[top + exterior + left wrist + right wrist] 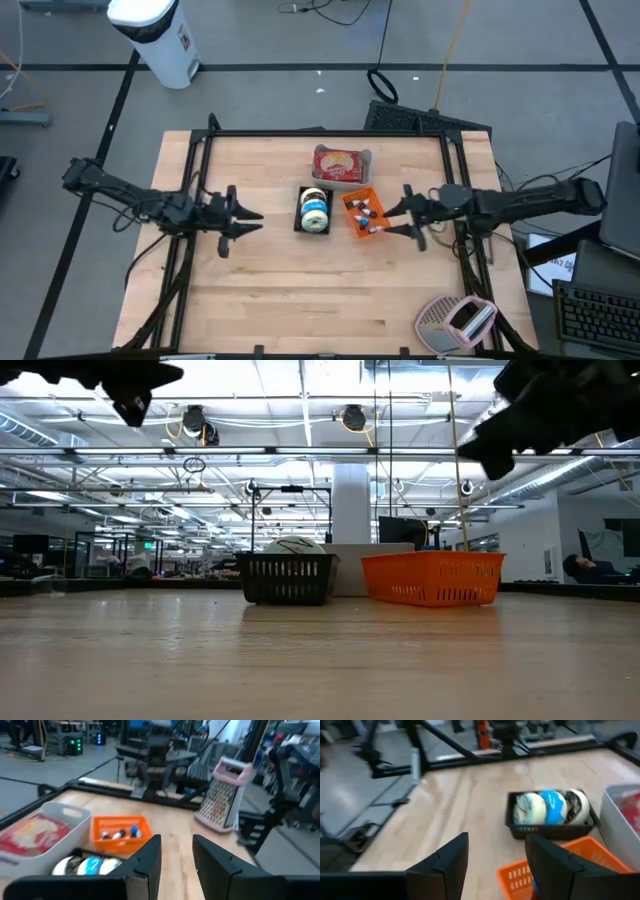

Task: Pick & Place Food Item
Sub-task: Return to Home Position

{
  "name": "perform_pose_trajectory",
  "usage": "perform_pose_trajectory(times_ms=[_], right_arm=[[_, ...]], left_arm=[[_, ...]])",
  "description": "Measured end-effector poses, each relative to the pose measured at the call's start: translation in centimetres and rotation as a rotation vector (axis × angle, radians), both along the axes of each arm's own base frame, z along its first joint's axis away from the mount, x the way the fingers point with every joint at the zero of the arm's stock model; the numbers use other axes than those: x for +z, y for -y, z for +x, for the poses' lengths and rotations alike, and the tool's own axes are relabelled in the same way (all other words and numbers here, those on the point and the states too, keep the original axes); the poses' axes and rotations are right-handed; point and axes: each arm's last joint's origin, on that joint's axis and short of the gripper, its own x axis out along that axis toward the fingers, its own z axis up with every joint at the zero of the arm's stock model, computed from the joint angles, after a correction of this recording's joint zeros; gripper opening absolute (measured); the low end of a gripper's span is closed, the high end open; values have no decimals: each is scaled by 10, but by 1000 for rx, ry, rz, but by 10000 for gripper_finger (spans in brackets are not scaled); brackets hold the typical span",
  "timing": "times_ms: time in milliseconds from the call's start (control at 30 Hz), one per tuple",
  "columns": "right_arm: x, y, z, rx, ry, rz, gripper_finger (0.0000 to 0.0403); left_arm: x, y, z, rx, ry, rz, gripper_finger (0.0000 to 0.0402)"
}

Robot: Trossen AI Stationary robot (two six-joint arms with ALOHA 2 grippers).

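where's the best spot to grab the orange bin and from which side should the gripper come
The orange bin is open-topped with thin upright walls, so probably pinch the rim from above, one finger inside. Take the long wall facing the open right gripper, hovering beside it; the black basket crowds the other side and the left gripper is farther off.

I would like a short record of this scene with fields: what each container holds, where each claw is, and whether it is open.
orange bin: middle of table, holds small food colouring bottles
black basket: just left of the orange bin in the high view, holds round tubs
grey tray: just above both in the high view, holds a red packet
grater: lower right table corner in the high view
left claw: open, empty, left of the black basket
right claw: open, empty, by the orange bin's right edge
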Motion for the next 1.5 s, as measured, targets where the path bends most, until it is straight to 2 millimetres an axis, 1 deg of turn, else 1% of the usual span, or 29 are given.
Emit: perform_pose_trajectory(times_ms=[100, 233, 333, 400, 600, 700, 967, 1067, 1133, 1300, 1500], right_arm=[[7, 0, -18, 23, 65, -7, 185], [-4, 1, -40, 17, 156, -6, 186], [-8, 1, -52, 0, 237, -6, 186], [-7, 2, -59, -7, 276, -14, 187], [-10, 2, -73, -11, 284, -30, 187], [-9, 3, -77, -33, 299, -46, 187], [-11, 4, -79, -52, 300, -140, 187], [-15, 4, -77, -47, 312, -151, 187], [-17, 4, -75, -42, 354, -149, 187], [-32, 1, -71, 34, 379, -157, 187], [-35, 1, -70, 35, 366, -185, 187]], left_arm=[[0, -2, -9, 29, -11, 27, 113], [-10, -2, -18, 40, -1, 43, 113], [-26, -3, -25, 33, -9, 45, 113], [-37, -5, -31, 48, 19, 33, 113], [-71, -10, -45, 106, 152, -25, 113], [-78, -11, -48, 105, 161, -11, 113], [-78, -15, -51, 199, 152, 23, 113], [-78, -16, -51, 211, 154, 27, 113], [-79, -15, -51, 206, 149, 31, 113], [-83, -15, -50, 197, 108, 111, 113], [-84, -15, -50, 194, 92, 124, 113]])
